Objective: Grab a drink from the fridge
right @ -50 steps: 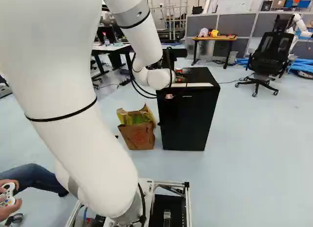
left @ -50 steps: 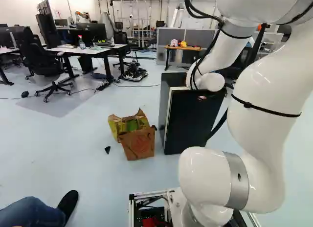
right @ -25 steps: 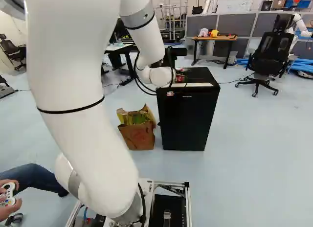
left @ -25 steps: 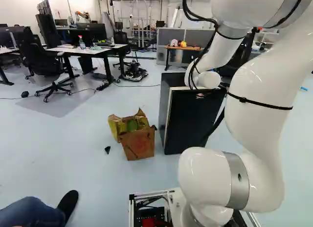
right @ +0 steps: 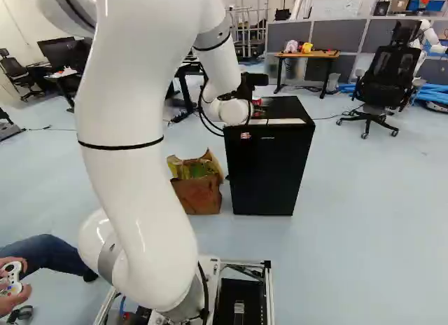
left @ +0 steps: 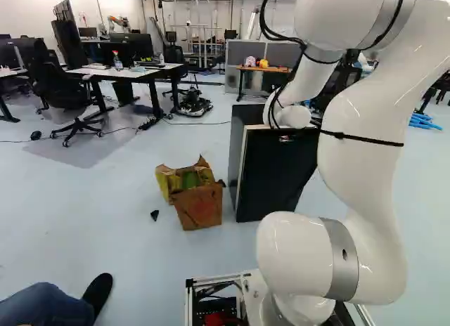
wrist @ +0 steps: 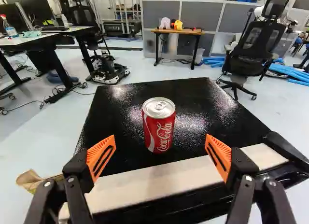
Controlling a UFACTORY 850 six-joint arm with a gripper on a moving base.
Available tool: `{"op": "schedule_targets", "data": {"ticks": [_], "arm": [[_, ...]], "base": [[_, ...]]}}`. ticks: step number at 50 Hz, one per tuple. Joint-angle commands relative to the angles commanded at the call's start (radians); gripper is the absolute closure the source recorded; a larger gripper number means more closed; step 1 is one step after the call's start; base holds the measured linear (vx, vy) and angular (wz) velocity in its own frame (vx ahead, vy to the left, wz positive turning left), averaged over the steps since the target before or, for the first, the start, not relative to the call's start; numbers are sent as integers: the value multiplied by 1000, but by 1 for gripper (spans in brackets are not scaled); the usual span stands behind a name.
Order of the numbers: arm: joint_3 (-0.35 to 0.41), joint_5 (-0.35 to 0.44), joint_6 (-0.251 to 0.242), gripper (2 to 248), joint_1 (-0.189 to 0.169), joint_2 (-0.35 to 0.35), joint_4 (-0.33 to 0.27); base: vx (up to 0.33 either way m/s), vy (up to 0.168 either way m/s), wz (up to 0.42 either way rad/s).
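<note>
In the left base view, the base [left: 189,305] has not moved, but the arm's [left: 362,164] upper links have swung toward nine o'clock against the joint [left: 299,308] at the foot, and the wrist end has gone a little the same way. It reaches over the fridge [left: 271,175], which stands near twelve o'clock from that joint. The paper bag [left: 199,205] sits beside the fridge at about nine o'clock, where it was.

In the right base view, the upper links have swung toward three o'clock instead. The fridge lies toward one o'clock from the joint, and the wrist is just above its near edge. The can [right: 257,101] shows only in part, on the fridge top just past the wrist.

In the wrist view, taking twelve o'clock as straight out along the gripper [wrist: 160,137], the can stands at twelve, nearly centred on the gap. The gripper's fingers are spread well wider than the can, at about nine and three around its line, touching neither side. The can is upright, its long axis crosswise to the closing motion. The move looks like a straight push toward twelve, then a squeeze; drifting to eleven or one could tip the can.
</note>
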Motion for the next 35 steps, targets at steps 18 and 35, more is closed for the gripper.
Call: {"op": "schedule_targets", "data": {"ticks": [18,35], "arm": [[-63,1,0,3,-5,-63,0],[-123,11,0,3,-6,-110,0]], "base": [[0,0,0],[0,0,0]]}}
